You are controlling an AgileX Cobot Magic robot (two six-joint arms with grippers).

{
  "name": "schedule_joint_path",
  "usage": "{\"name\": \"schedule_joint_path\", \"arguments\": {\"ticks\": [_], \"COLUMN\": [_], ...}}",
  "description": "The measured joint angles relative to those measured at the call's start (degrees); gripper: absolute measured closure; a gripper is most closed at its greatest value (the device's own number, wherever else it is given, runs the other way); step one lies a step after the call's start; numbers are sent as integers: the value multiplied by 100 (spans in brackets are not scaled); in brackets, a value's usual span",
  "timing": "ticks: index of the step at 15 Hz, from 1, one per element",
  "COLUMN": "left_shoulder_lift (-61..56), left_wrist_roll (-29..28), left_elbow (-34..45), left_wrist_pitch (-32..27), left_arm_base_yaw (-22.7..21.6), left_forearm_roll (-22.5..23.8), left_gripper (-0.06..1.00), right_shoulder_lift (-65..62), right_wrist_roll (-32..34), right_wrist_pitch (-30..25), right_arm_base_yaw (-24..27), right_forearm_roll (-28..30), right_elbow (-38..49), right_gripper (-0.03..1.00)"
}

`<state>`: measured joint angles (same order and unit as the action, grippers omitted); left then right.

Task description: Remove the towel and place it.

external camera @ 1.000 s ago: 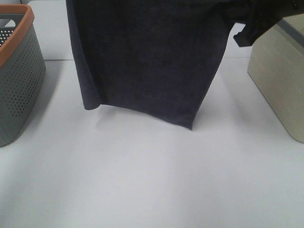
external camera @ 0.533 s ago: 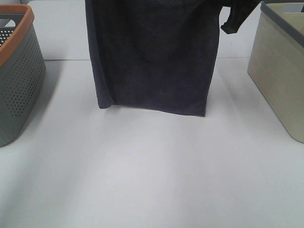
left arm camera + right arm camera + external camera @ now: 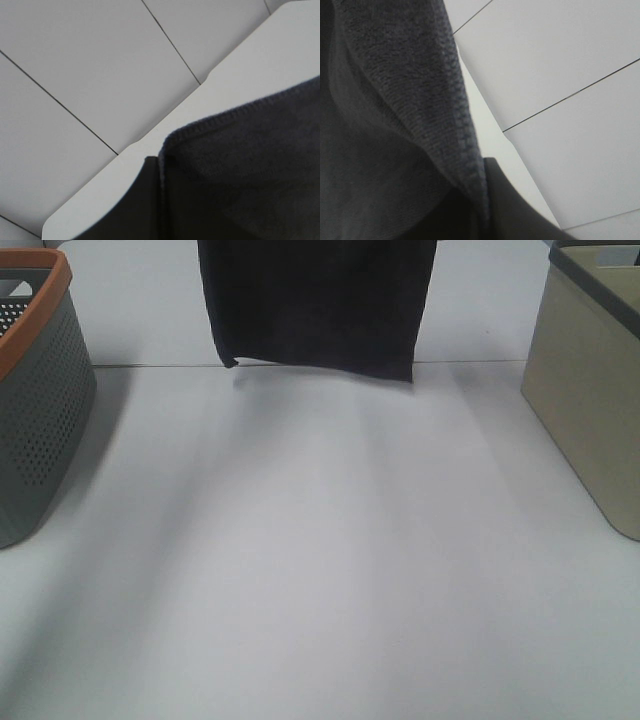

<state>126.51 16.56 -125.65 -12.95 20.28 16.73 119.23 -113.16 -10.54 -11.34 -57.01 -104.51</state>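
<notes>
Towel (image 3: 318, 305) of dark charcoal terry is seen hanging flat and upright over the far middle of the white table (image 3: 320, 570), between two containers and well apart from both. Its upper part is cut off by the top of the exterior view, so neither gripper is shown there. The lower hem is held near the thin seam line that crosses the tabletop. Whether the hem touches the surface cannot be told, though a faint shadow is cast beneath it. One lower corner, on the side of the left arm, is curled slightly.

In the left wrist view the left gripper (image 3: 159, 200) is seen pinching the towel. The stitched hem is bent round a corner and pressed against one dark finger (image 3: 125, 215), and the other finger is hidden behind the cloth. The table's edge and a pale panelled wall are seen beyond.

In the right wrist view the right gripper (image 3: 485, 210) is likewise clamped on the cloth. The hem runs down into the grip beside a single dark finger (image 3: 520, 215) — the opposing finger is covered by the towel.

A perforated grey basket (image 3: 40, 390) with an orange rim is set at the table's left edge. A beige bin (image 3: 590, 400) with a dark rim is set at the right edge.
</notes>
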Motion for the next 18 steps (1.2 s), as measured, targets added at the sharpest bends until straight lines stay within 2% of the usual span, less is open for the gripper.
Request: {"name": "schedule_joint_path", "arguments": {"ticks": [1,2,3,4,6,8,12,14,16,18], "left_shoulder_lift": [86,143,149,132,63,80,401,590,682,716], "left_wrist_roll": [-109,-155,-195,-223,-304,-332,-332,-252,-138,-92], "left_elbow": [0,11,11,11,11,11,11,11,11,11], "left_wrist_pitch": [17,-418,-733,-877,-1037,-796,344,831,1077,1180], "left_arm_base_yaw": [-74,-74,-57,-46,-40,-86,-246,-304,-315,-321], "left_forearm_roll": [17,29,29,29,29,34,40,57,86,86], "left_gripper": [94,94,94,94,94,94,94,94,94,94], "right_shoulder_lift": [109,143,132,80,-40,-29,407,768,940,945], "right_wrist_roll": [40,361,430,550,607,430,-229,-298,-304,-69], "right_wrist_pitch": [0,-321,-401,-573,-521,-166,464,498,504,521], "right_arm_base_yaw": [0,0,0,0,0,0,0,0,0,0], "right_forearm_roll": [-115,-160,-155,-97,-29,-29,-6,-6,-6,-338], "right_elbow": [-132,-46,-6,86,132,132,-132,-596,-905,-1112], "right_gripper": [94,94,94,94,94,94,94,94,94,94]}}
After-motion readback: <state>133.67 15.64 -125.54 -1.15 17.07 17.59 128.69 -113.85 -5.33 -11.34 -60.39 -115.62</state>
